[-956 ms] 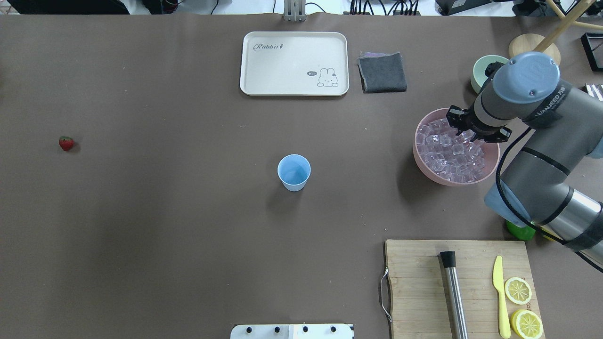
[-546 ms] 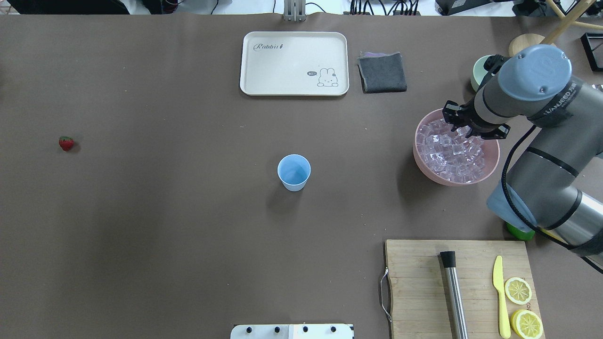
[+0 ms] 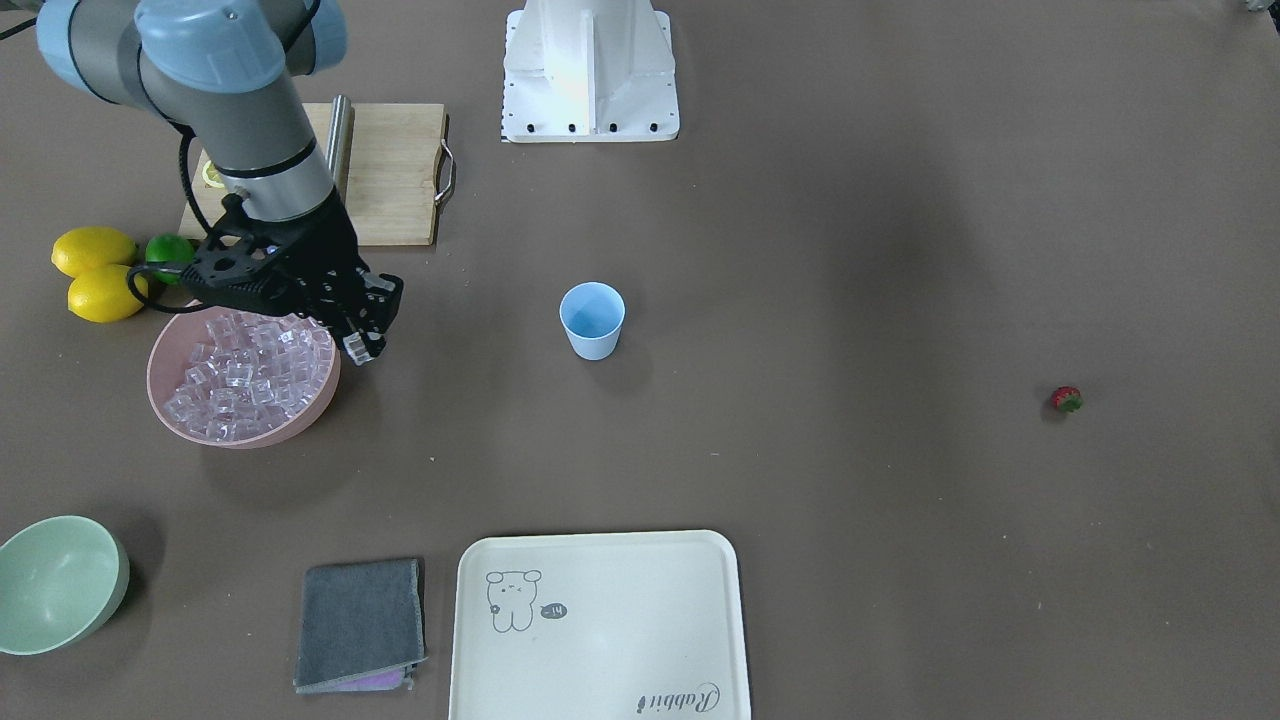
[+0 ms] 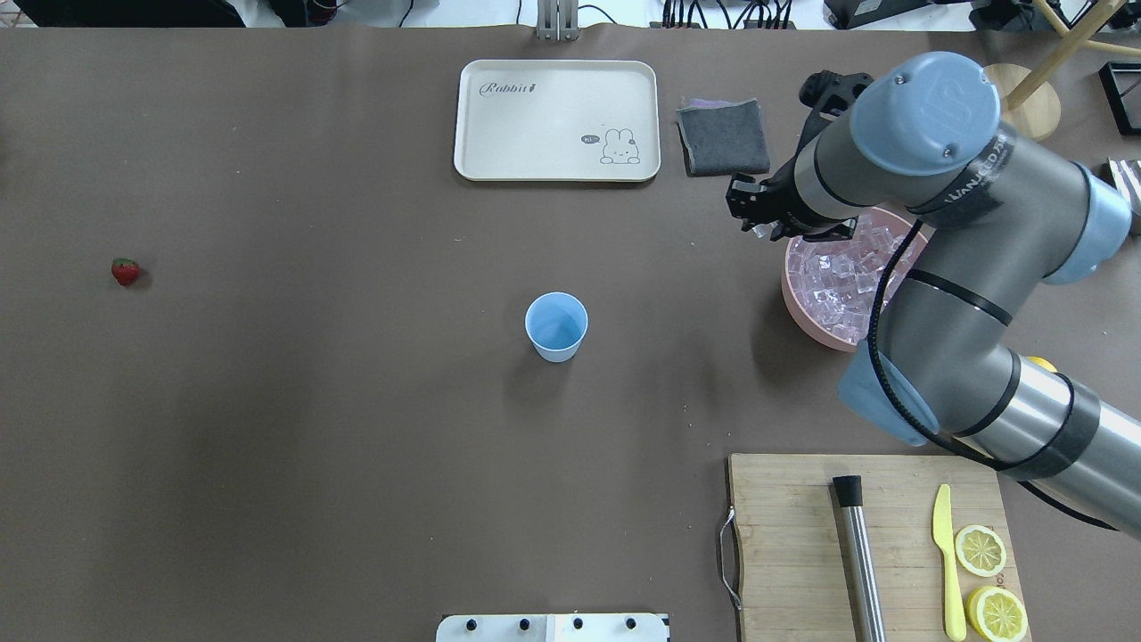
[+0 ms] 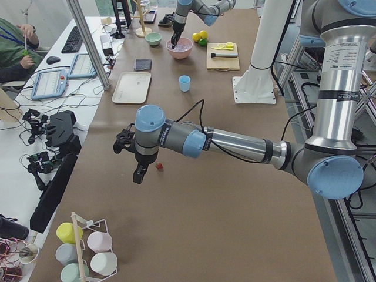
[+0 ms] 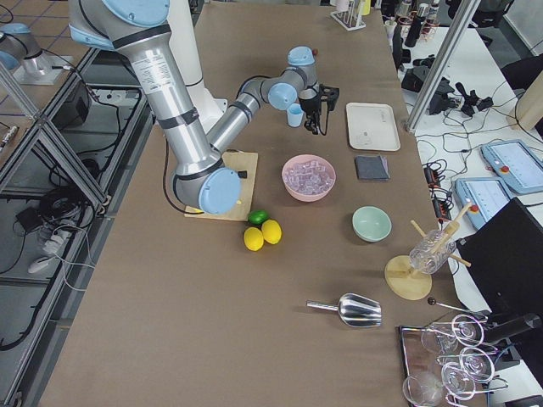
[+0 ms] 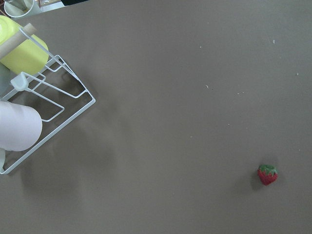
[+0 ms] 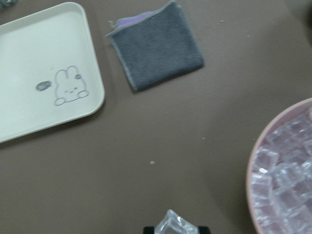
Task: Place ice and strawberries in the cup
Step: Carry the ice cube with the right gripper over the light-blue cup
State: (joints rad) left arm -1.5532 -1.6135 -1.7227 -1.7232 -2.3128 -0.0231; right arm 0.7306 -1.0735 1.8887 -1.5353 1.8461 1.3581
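My right gripper [image 4: 756, 225] is shut on one clear ice cube [image 3: 357, 347], held in the air just past the rim of the pink bowl [image 4: 807, 319] on the cup's side. The cube shows between the fingertips in the right wrist view [image 8: 173, 225]. The bowl is full of ice [image 4: 842, 278]. The light-blue cup [image 4: 556, 326] stands upright and empty mid-table, well apart from the gripper. The strawberry [image 4: 126, 271] lies alone at the far left. My left gripper [image 5: 139, 174] hovers beside the strawberry [image 5: 158, 167]; I cannot tell whether it is open or shut.
A cream tray [image 4: 557, 120] and a grey cloth [image 4: 722, 135] lie at the far side. A cutting board [image 4: 784, 535] holds a muddler, a yellow knife and lemon halves. Lemons and a lime [image 3: 95, 270] sit by the bowl. A mug rack [image 7: 44, 97] stands near the left arm.
My right gripper has risen out of the ice bowl and moved left past its rim, carrying one ice cube. The cup and the strawberry have not moved.
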